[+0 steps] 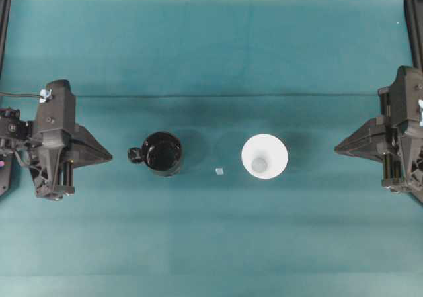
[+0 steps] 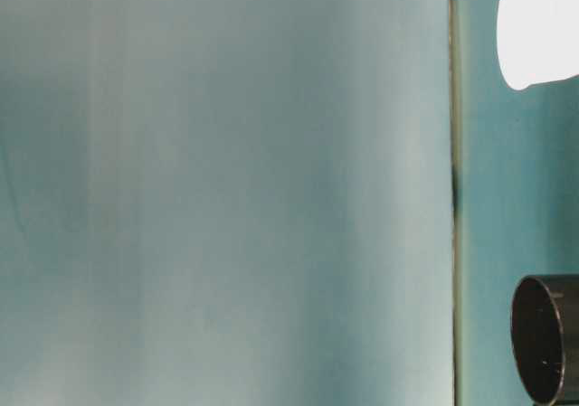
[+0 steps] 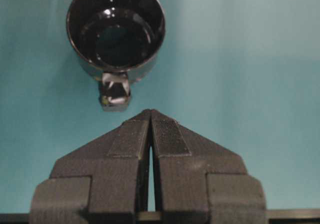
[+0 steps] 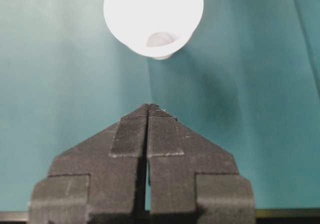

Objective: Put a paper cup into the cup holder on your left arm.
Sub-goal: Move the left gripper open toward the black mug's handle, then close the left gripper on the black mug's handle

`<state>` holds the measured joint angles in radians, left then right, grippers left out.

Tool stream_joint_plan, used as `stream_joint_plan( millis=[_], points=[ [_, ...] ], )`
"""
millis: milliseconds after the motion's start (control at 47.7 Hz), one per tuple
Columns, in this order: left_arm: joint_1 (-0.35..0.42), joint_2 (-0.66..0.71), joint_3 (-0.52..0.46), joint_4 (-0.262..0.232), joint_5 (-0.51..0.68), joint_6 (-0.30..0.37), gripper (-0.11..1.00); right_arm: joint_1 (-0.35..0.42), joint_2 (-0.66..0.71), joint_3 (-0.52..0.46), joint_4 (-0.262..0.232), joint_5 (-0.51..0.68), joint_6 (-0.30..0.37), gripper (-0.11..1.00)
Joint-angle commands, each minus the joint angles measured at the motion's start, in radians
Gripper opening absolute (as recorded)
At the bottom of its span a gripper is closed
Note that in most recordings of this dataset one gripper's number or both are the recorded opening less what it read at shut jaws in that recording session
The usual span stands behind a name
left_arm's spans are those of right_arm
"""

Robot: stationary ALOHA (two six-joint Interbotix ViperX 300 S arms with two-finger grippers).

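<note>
Both claws read as closed from where I sit. On my left wrist feed the left gripper (image 3: pixel 150 115) has its two fingers pressed tip to tip with nothing between them, and the right gripper (image 4: pixel 149 108) looks the same on its own feed, pads together and empty.

From overhead I see the paper cup (image 1: pixel 264 156) standing upright on the teal table (image 1: pixel 211 244), mouth up, with its small greyish base visible down inside. It sits right of centre, well apart from the right gripper, whose point faces it from the right edge. On the right wrist feed the cup is straight ahead of the closed tips, clear of them.

I find the cup holder (image 1: pixel 162 153) left of centre, also upright and open at the top, glossy black, with its knob (image 1: pixel 135 155) sticking out toward the left arm (image 1: pixel 53 141). On the left wrist feed that knob points back at the closed fingertips with a stretch of bare table between.

Cup and holder stand apart on roughly the same line across the table, and a tiny white paper scrap (image 1: pixel 219 171) lies between them, slightly nearer me. The table-level view catches only a blurred edge of each.
</note>
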<state>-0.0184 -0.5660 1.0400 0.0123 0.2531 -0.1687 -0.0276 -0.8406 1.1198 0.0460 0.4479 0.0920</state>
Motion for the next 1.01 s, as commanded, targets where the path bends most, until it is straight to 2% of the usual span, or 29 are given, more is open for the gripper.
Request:
stream_joint_plan(
  millis=[0, 105, 189, 230, 419, 503, 545, 649, 985],
  points=[
    [-0.005, 0.009, -0.017, 0.005, -0.009, -0.002, 0.03, -0.002, 0.005, -0.028, 0.003, -0.003, 0.008, -0.02],
    [-0.009, 0.014, -0.014, 0.003, -0.012, 0.005, 0.04, -0.002, 0.005, -0.028, 0.005, -0.003, 0.008, -0.02],
    [-0.009, 0.025, -0.011, 0.003, -0.012, 0.003, 0.13, -0.002, 0.005, -0.028, 0.005, -0.003, 0.008, -0.02],
    [-0.009, 0.035, -0.008, 0.003, -0.012, 0.000, 0.22, -0.003, 0.005, -0.028, 0.005, -0.005, 0.008, -0.02],
    [-0.009, 0.097, -0.020, 0.003, -0.012, -0.005, 0.77, -0.002, 0.005, -0.028, 0.005, -0.002, 0.008, -0.02],
    [-0.009, 0.124, -0.026, 0.003, -0.017, -0.005, 0.94, -0.003, 0.005, -0.028, 0.005, 0.005, 0.008, -0.02],
    [-0.008, 0.140, -0.029, 0.003, -0.023, -0.005, 0.95, -0.003, 0.005, -0.028, 0.005, 0.006, 0.008, -0.02],
    [-0.006, 0.178, -0.035, 0.003, -0.055, -0.003, 0.90, -0.003, 0.005, -0.028, 0.005, 0.011, 0.008, -0.02],
    [0.060, 0.293, -0.055, 0.006, -0.144, 0.012, 0.91, -0.003, 0.005, -0.028, 0.003, 0.014, 0.006, -0.02]
  ],
)
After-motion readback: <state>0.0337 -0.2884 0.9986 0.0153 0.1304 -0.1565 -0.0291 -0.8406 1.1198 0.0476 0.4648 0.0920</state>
